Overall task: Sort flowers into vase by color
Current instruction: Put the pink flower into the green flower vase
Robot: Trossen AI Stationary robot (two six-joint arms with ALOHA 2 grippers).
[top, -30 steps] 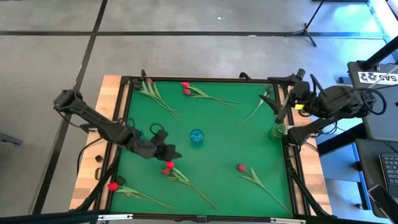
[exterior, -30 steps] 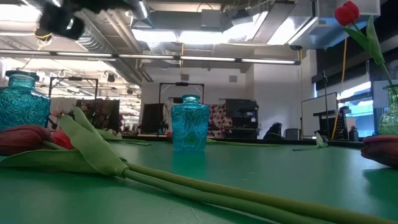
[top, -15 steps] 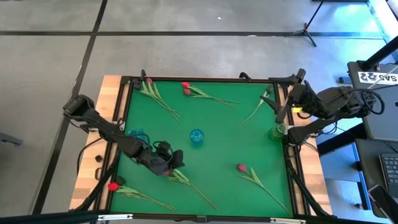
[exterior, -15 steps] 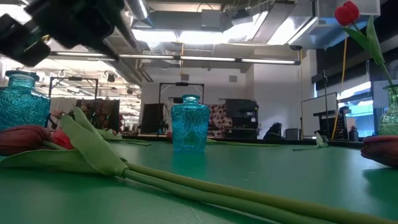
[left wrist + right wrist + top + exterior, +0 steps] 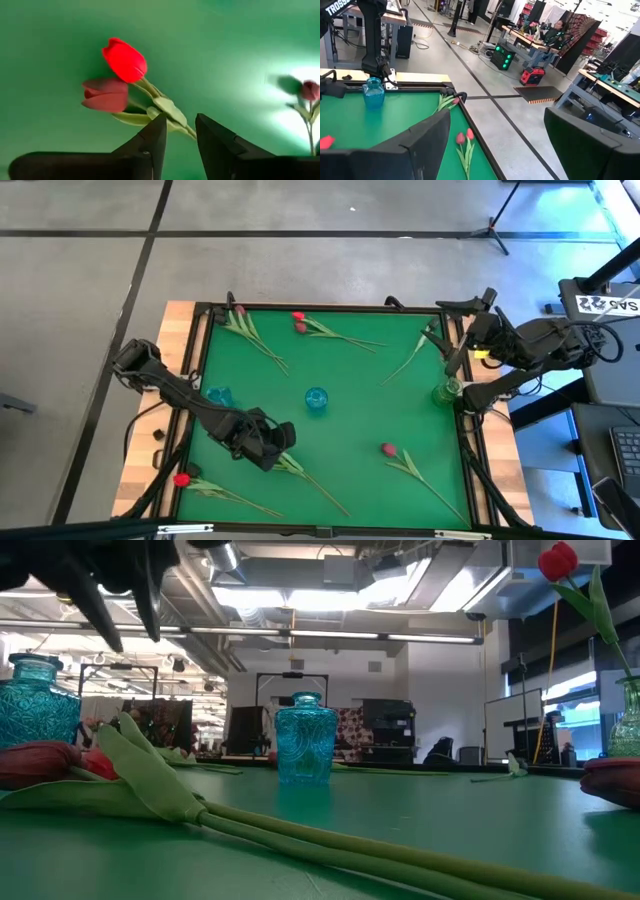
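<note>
Two flowers lie side by side on the green mat near its near-left part, one with a bright red head (image 5: 125,60), one with a darker pinkish-red head (image 5: 105,95). Their stems (image 5: 320,488) run toward the near edge. My left gripper (image 5: 181,137) hangs open above them, pointing steeply down, with a finger on either side of the stems just behind the heads. In the low view its fingers (image 5: 135,635) stand well clear above the flowers (image 5: 60,765). My right gripper (image 5: 505,150) waits open, high over the table's right edge (image 5: 458,335).
A blue vase (image 5: 316,400) stands mid-table and another (image 5: 218,396) at the left. A green vase (image 5: 445,392) at the right edge holds a red flower (image 5: 558,560). More flowers lie along the far edge (image 5: 300,320), near right (image 5: 388,448) and near left (image 5: 181,478).
My left gripper has moved toward the table's near edge and sunk, tipping from a flatter pose to point steeply down and rolling at the wrist. It now stands over the two flower heads, hiding them in the high view. The flowers have not moved.
</note>
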